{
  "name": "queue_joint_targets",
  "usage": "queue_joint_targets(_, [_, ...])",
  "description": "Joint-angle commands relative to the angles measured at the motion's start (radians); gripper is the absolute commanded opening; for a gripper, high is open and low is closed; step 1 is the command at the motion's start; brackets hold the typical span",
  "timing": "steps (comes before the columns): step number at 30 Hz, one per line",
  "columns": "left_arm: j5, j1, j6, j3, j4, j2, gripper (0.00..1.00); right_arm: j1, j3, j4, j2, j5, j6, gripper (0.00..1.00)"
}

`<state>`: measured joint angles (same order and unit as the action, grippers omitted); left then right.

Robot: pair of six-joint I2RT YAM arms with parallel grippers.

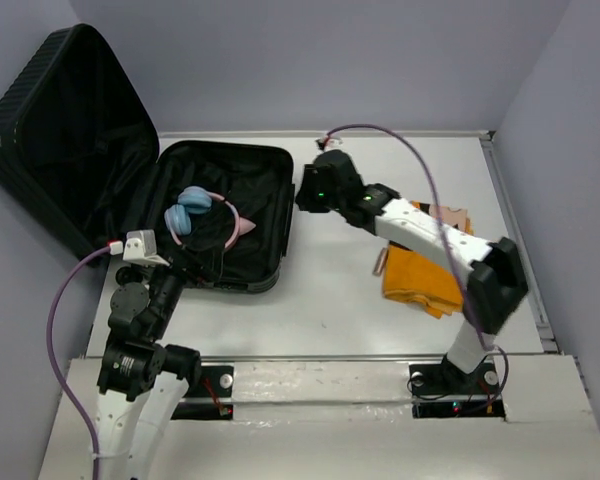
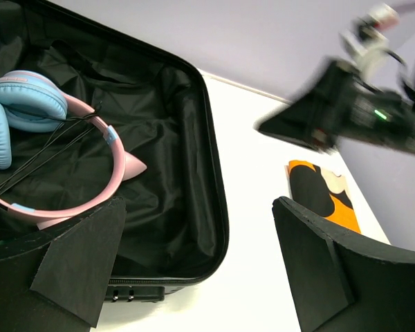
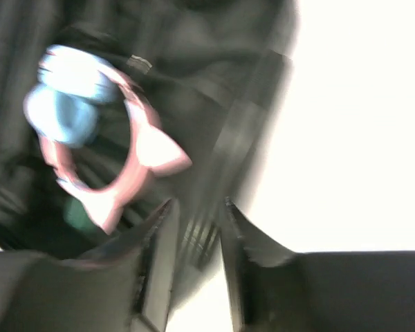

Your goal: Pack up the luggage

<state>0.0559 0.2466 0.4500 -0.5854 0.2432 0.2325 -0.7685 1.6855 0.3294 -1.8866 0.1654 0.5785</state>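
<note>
The luggage point(image 1: 265, 170) lies open at the left of the table, its ribbed lid point(image 1: 60, 110) leaning back against the wall. Pink-and-blue cat-ear headphones point(image 1: 195, 215) lie on its black lining; they also show in the left wrist view point(image 2: 28, 104) and, blurred, in the right wrist view point(image 3: 76, 104). My left gripper point(image 1: 187, 263) is wide open and empty over the luggage's front edge. My right gripper point(image 1: 305, 195) hovers at the luggage's right rim, its jaws a narrow gap apart with nothing between them point(image 3: 196, 228).
An orange cloth point(image 1: 420, 280) lies crumpled at the right under my right arm, with a beige item point(image 1: 450, 215) behind it. A patterned orange-and-black piece point(image 2: 325, 190) shows right of the luggage. A small pinkish object point(image 1: 378, 262) lies beside the cloth.
</note>
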Motion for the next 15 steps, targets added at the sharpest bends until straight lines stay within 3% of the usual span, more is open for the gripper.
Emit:
queue_joint_targets(1, [0.019,-0.003,-0.017,-0.014,-0.056,-0.016,0.99,0.093,-0.385,-0.007,0.289,0.155,-0.052,0.33])
queue_joint_targets(2, [0.022,-0.003,-0.019,-0.014,-0.058,-0.016,0.99,0.148,-0.538,-0.007,0.376,0.142,-0.031,0.33])
queue_joint_targets(6, [0.030,-0.003,-0.019,-0.013,-0.059,-0.004,0.99,0.215,-0.768,-0.010,0.486,0.106,-0.039,0.41])
queue_joint_targets(7, [0.030,-0.003,-0.020,-0.013,-0.061,-0.001,0.99,0.228,-0.786,-0.009,0.504,0.111,-0.045,0.45])
queue_joint_targets(15, [0.022,-0.003,-0.017,-0.014,-0.056,0.002,0.99,0.259,-0.830,-0.018,0.425,0.138,-0.034,0.46])
